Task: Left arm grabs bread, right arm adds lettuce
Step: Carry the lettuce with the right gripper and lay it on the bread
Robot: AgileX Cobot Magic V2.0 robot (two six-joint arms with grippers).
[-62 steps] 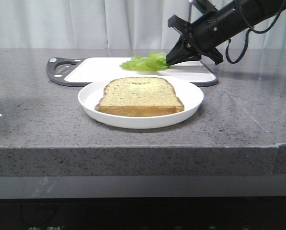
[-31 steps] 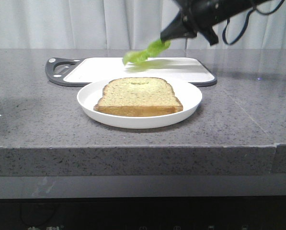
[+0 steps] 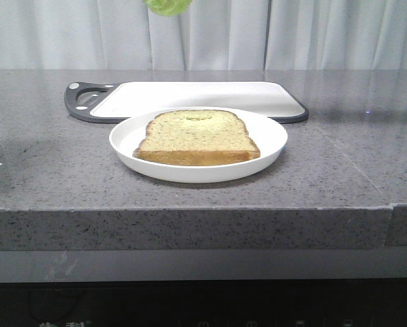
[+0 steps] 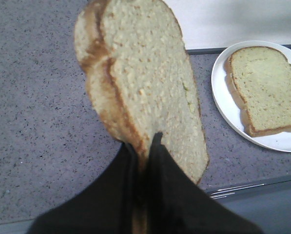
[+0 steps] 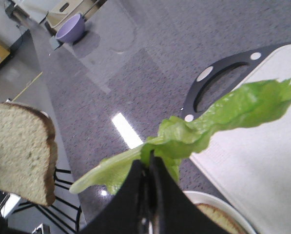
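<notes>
Left hand (image 4: 147,146) is pinched on the bottom crust edge of the bread (image 4: 145,92), holding the slice upright in the air above the table (image 4: 38,122). In the left wrist view the second slice (image 4: 264,87) lies flat on the white plate (image 4: 223,92), at about 2 o'clock from the held slice.

Right hand (image 5: 147,168) is pressed together on the lettuce (image 5: 218,117) near its middle; both leaf ends hang free. In the front view only a green tip (image 3: 168,5) shows at 12 o'clock, well above the cutting board (image 3: 196,95). Neither hand shows in that view.

Handling, judged: bread is light and soft, crumb compresses and tears easily; the crust is the firmest part, so the edge grip is sound, but a tall slice held at one edge may sag or hinge. Lettuce is very light, limp and thin; it bruises under pressure and can slip if damp. A hold at the thicker rib near the stem end looks safest.

The lettuce does not yet touch the bread.
</notes>
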